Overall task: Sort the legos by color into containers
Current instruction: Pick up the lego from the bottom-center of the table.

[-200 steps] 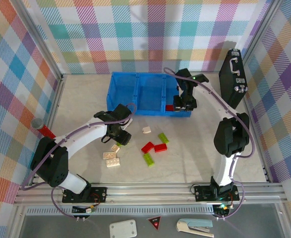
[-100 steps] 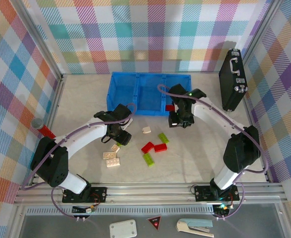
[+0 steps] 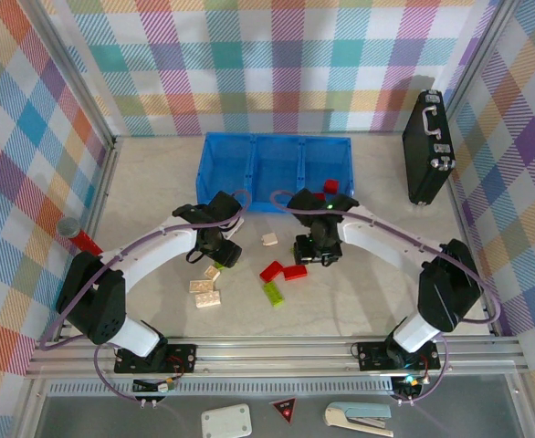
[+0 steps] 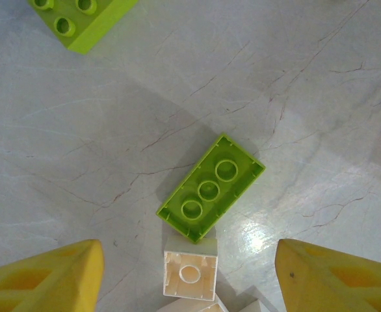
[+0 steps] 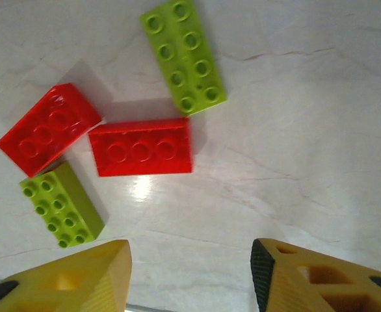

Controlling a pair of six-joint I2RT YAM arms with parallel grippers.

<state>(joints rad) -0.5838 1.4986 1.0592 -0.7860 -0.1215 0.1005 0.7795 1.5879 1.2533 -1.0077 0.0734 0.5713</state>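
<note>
The blue tray (image 3: 251, 170) lies at the back; its right compartment holds red bricks (image 3: 329, 187). Loose on the table are two red bricks (image 3: 284, 271), green bricks (image 3: 273, 293) and cream bricks (image 3: 205, 292). My right gripper (image 3: 311, 253) hovers open beside them; under it I see the red pair (image 5: 142, 147), a long green brick (image 5: 183, 55) and a second green one (image 5: 62, 205), all beyond its fingertips (image 5: 67, 279). My left gripper (image 4: 190, 289) is open over an upturned cream brick (image 4: 190, 273) that touches an upturned green brick (image 4: 211, 186).
A black briefcase (image 3: 429, 146) stands at the back right. A red cylinder with a grey cap (image 3: 78, 235) lies at the left wall. Another cream brick (image 3: 269, 239) sits between the arms, and a further green brick (image 4: 80, 19) lies beyond the left gripper.
My right arm has swung from the tray's right compartment toward the near side and now hangs over the loose bricks. The left arm has stayed where it was.
</note>
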